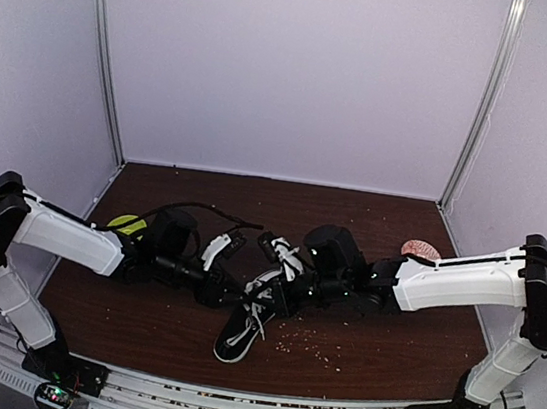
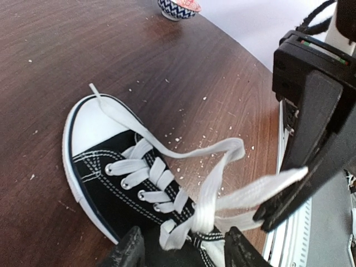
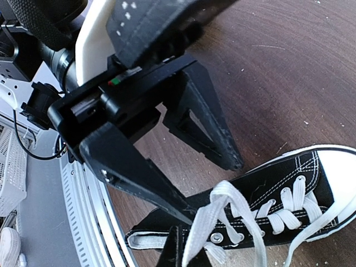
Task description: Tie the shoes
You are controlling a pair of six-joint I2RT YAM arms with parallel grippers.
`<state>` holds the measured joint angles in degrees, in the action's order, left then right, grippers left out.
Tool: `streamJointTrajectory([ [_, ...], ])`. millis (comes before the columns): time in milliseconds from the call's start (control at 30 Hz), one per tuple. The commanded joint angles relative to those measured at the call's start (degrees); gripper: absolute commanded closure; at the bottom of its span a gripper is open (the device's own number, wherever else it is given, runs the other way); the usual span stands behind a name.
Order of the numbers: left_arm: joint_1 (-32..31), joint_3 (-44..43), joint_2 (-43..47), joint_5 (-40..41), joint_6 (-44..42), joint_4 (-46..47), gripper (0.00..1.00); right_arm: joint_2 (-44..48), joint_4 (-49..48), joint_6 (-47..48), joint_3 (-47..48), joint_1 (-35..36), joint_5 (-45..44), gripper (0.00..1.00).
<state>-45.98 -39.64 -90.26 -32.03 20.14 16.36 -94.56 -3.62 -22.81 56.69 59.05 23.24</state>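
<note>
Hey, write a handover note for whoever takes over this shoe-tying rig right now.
Left hand: open, astride the sneaker's laces, gripping nothing.
Right hand: shut on one lace, held up off the sneaker.
Sneaker lies on the table between the arms; loose lace end trails past its toe.
Done: one lace picked up. Left: knot and bow, none visible yet.

Shoe [image 2: 111, 183]: heel running off the bottom edge, between the fingers of the left claw [image 2: 186, 250]. Lace [image 2: 245, 192]: end disappearing inside the pinching right claw [image 2: 266, 216]. Top view: shoe's laced middle lying visible just below both claws. Patterned bowl [image 2: 177, 6], far beyond the left claw, being cropped by the top edge.
</note>
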Motion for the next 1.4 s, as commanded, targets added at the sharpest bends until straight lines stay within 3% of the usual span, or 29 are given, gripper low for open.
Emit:
streamJointTrajectory([
  [0, 2.0, 4.0, 2.9, 0.2, 2.7, 7.8, 0.51, -0.1, -2.1, -0.2, -0.9, -0.1, 0.2, 1.00],
  [100, 3.0, 5.3, 1.9, 2.1, 5.3, 10.4, 0.58, 0.2, -2.0, -0.1, -1.1, -0.1, 0.1, 1.00],
  [267, 3.1, 0.1, -2.8, 5.8, 4.9, 4.7, 0.67, 0.1, -2.0, 0.0, -1.3, -0.1, 0.0, 1.00],
  [467, 3.1, -2.9, -7.9, -0.2, 2.9, 6.0, 0.66, 0.1, -2.2, -0.1, -1.6, -0.2, -0.5, 1.00],
  [767, 3.0, -1.6, -11.7, -13.1, 3.6, 15.5, 0.66, -0.7, -2.4, 0.4, -1.1, -0.2, -3.1, 1.00],
  [1367, 3.0, 0.0, -13.6, -18.4, 3.6, 18.5, 0.66, -1.9, -1.6, 0.7, 1.1, -0.2, -6.9, 1.00],
])
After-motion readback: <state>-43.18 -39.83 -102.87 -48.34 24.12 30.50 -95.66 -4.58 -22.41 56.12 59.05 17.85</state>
